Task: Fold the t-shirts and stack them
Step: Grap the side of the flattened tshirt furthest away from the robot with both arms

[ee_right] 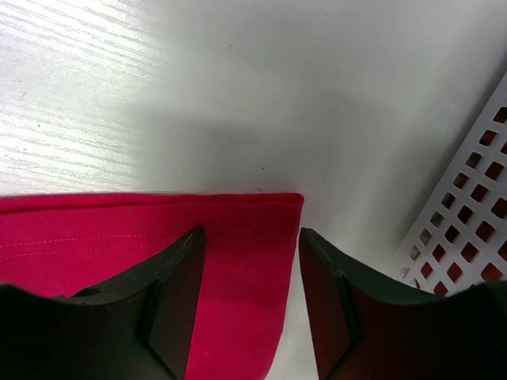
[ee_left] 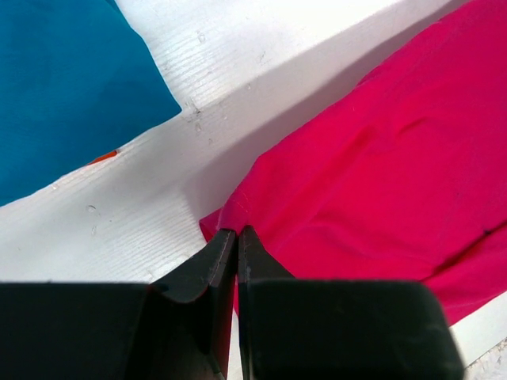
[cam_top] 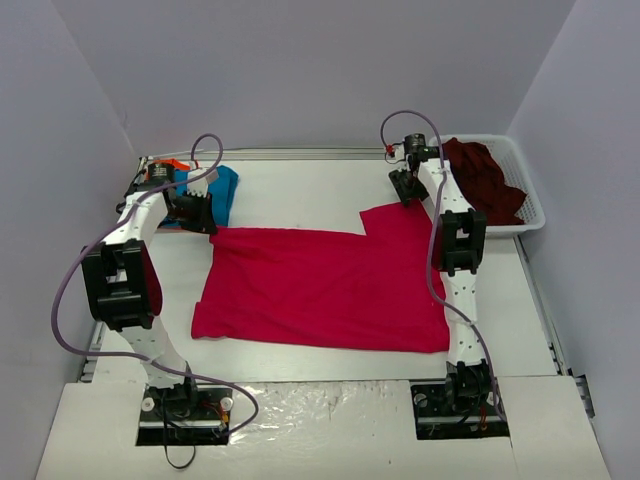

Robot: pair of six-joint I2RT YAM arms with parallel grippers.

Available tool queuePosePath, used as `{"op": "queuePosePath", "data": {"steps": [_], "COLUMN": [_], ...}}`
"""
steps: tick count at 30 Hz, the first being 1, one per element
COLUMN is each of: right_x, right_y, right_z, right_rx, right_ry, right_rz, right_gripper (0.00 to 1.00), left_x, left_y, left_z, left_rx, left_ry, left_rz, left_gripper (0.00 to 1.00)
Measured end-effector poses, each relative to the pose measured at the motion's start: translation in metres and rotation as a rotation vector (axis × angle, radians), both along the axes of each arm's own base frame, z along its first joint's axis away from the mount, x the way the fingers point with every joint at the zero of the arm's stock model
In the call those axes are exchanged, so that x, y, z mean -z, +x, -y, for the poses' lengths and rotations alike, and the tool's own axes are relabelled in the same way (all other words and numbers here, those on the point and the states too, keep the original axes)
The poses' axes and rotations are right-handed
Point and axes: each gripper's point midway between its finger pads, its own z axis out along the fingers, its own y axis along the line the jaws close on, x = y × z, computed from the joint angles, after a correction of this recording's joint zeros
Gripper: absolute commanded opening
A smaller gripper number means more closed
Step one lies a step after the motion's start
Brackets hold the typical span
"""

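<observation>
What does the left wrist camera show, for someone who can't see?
The left fingers pinch a corner of the crimson-pink t-shirt on the white table. A blue t-shirt lies upper left.

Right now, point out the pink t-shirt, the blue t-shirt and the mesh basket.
pink t-shirt [cam_top: 320,290], top external view, middle of the spread cloth.
blue t-shirt [ee_left: 63,87], left wrist view, flat middle of the cloth.
mesh basket [cam_top: 520,227], top external view, near rim.
</observation>
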Motion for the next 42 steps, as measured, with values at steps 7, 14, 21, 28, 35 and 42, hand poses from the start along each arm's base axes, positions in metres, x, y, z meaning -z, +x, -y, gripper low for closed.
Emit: {"op": "queuePosePath", "data": {"steps": [7,14,21,28,35,42], "right_x": [0.001,0.004,0.007,0.009,0.008,0.008], "right_y": [0.006,0.006,0.005,0.002,0.0,-0.002], "right_z": [-0.002,-0.006,-0.021,-0.034,-0.04,-0.043], "right_rx": [-0.001,-0.018,-0.066,-0.106,-0.13,-0.135], "right_ry": [0.031,0.095,0.184,0.224,0.22,0.204], "right_rz": [0.008,-0.002,-0.022,-0.039,-0.046,-0.051], "right_gripper": [0.53,0.52,0.5,0.41,0.34,0.17], "left_x": [0.003,-0.004,-0.005,0.002,0.002,0.003], "left_y": [-0.005,-0.01,-0.012,-0.018,-0.019,-0.021], "left_z": [0.0,-0.001,0.0,0.001,0.002,0.004], "left_rx": [0.001,-0.003,-0.001,0.003,0.008,0.011], "left_ry": [0.0,0.001,-0.002,-0.007,-0.014,-0.02], "left_rz": [-0.011,0.001,0.002,-0.019,-0.019,-0.024], "left_gripper": [0.02,0.02,0.02,0.02,0.02,0.02]}}
